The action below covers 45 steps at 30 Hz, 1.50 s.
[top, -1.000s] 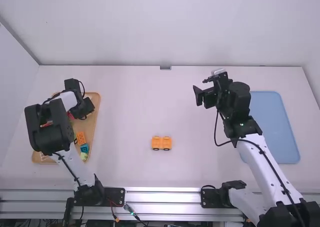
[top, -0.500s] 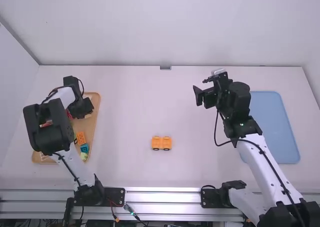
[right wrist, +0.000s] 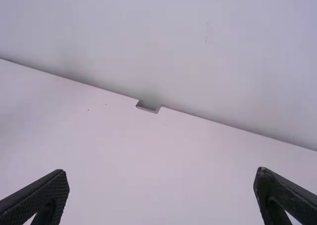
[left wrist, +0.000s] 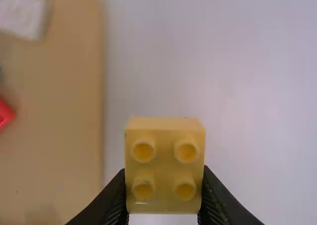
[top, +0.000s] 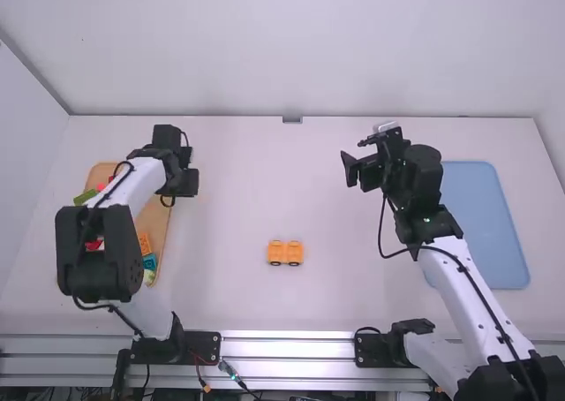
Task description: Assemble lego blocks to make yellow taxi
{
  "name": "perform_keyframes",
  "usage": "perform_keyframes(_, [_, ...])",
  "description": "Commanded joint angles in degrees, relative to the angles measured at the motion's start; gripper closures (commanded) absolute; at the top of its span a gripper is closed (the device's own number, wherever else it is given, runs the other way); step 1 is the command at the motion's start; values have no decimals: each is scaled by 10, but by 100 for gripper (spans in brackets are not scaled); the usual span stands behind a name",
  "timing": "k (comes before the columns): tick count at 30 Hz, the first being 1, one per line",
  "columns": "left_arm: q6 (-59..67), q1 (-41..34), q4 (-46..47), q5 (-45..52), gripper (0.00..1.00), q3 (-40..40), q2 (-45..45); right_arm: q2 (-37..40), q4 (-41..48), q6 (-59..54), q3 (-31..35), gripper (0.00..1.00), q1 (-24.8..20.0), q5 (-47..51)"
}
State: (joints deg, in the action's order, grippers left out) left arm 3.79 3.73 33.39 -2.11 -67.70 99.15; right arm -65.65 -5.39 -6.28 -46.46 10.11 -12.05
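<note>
Table (top: 229, 207): one. On its left side, a tray (top: 159, 229); in the tray, several loose blocks (top: 145, 244), some along its right side, one by its left edge. On the table, right of the tray and toward the front, one toy car (top: 285, 253), well apart from it. On the right side, a flat board (top: 484, 224). Behind the table, a wall (top: 309, 48); along its front, a rail (top: 287, 357).
</note>
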Motion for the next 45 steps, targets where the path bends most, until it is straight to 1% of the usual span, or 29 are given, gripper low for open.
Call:
perform_keyframes(1, [161,-54,8,14,98,33,-35,12,1,1,-23,1,1,-4])
perform_keyframes(2, [255,-84,23,47,98,48,-44,12,2,1,-23,1,1,-4])
perform_keyframes(3, [301,-99,33,64,98,55,-46,12,3,1,-23,1,1,-4])
perform_keyframes(5, [441,-142,67,103,98,77,-48,12,6,1,-23,1,1,-4])
perform_keyframes(6, [491,-159,73,105,98,88,-47,12,8,1,-23,1,1,-3])
perform_keyframes(9, [562,-193,57,96,93,121,-47,12,16,0,-23,1,1,-3])
perform_keyframes(11, [581,-204,33,84,96,139,-47,12,20,1,-23,1,1,-3])
perform_keyframes(14, [591,-210,-15,88,95,169,-48,12,30,1,-23,1,1,-3])
perform_keyframes(18, [593,-207,-38,105,98,187,-47,12,31,0,-23,1,1,-3])
perform_keyframes(20, [643,-211,-38,139,98,201,-48,12,28,0,-23,1,1,-3])
perform_keyframes(21, [689,-211,-37,159,98,210,-48,12,27,0,-23,1,1,-3])
perform_keyframes(22, [689,-211,-37,159,98,210,-48,12,27,0,-23,1,1,-3])
perform_keyframes(23, [729,-209,-39,180,98,219,-48,12,27,0,-23,1,1,-3])
perform_keyframes(24, [739,-209,-42,185,98,223,-48,12,27,0,-23,1,1,-3])
perform_keyframes(27, [734,-209,-65,197,98,234,-48,12,27,0,-23,1,1,-3])
perform_keyframes(30, [701,-210,-90,192,96,241,-48,12,27,0,-23,1,1,-3])
perform_keyframes(31, [697,-208,-96,193,93,243,-48,12,28,0,-23,1,1,-3])
perform_keyframes(33, [691,-208,-103,194,89,247,-48,12,27,0,-23,1,1,-3])
perform_keyframes(35, [691,-211,-106,195,81,252,-48,12,27,-2,-23,1,1,-3])
perform_keyframes(39, [690,-208,-103,196,69,254,-48,12,27,-1,-23,1,1,-3])
perform_keyframes(40, [690,-208,-103,196,68,254,-48,12,27,-1,-23,1,1,-3])
perform_keyframes(42, [690,-211,-103,197,63,254,-48,12,27,-1,-23,1,1,-3])
perform_keyframes(43, [690,-210,-103,197,60,254,-48,12,27,-1,-23,1,1,-3])
perform_keyframes(44, [690,-208,-103,197,54,254,-48,12,27,-2,-23,1,1,-3])
perform_keyframes(45, [691,-207,-104,197,1,254,-48,12,28,-1,-23,1,1,-3])
